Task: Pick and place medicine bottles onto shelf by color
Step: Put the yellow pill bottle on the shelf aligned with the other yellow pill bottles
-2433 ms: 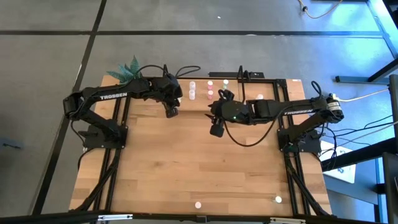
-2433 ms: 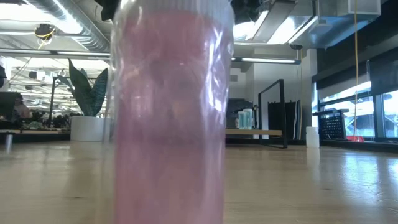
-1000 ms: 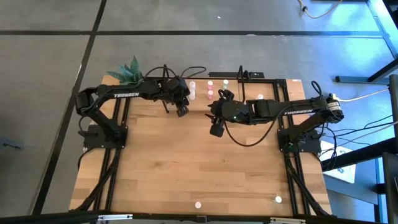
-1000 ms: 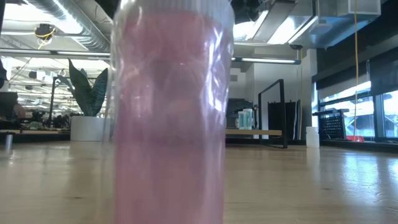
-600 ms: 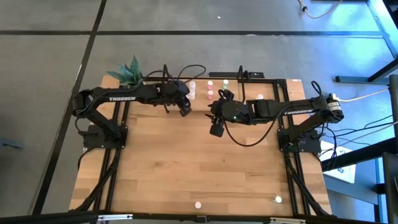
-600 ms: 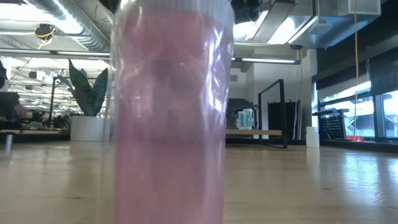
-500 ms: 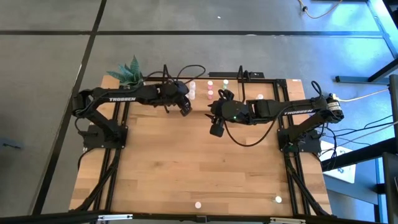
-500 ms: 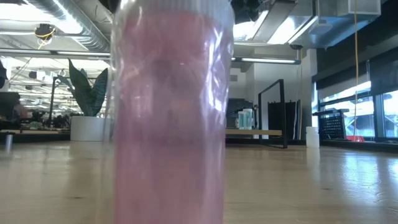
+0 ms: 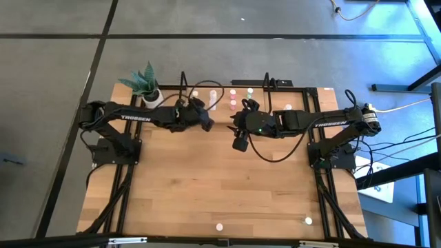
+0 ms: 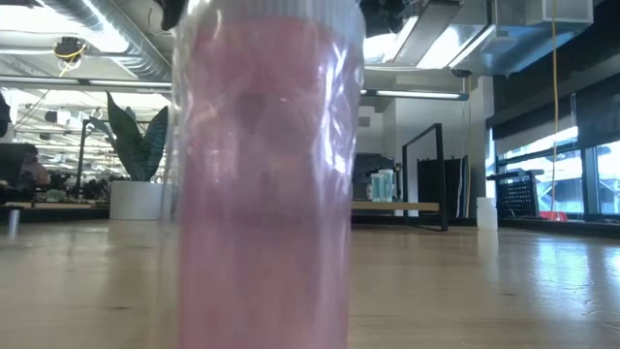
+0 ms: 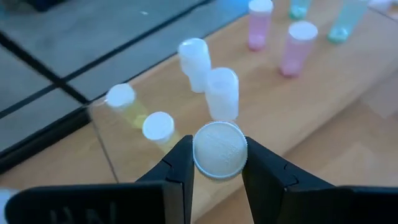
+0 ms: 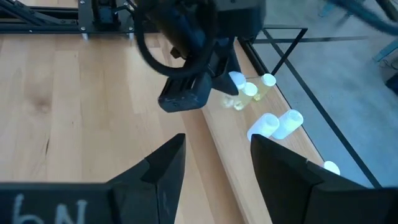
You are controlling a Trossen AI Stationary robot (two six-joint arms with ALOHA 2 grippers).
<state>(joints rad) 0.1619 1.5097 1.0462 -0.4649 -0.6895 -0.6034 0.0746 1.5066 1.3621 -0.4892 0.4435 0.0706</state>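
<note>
Bright ceiling lights, pink bottle (image 10: 263,174) blurred up close, blue cast at high view's right

Your left arm reaches across the far side of the table, its tool (image 9: 204,124) near the middle with both fingers (image 11: 180,163) pressed against a small round cap. Your right arm stretches in from the opposite side, elbow bent, its tool (image 9: 239,144) hanging with fingers (image 12: 163,167) parted, gripping nothing.

High cam straight down; low cam level, blocked by pink bottle (image 10: 263,174) close-up.
</note>
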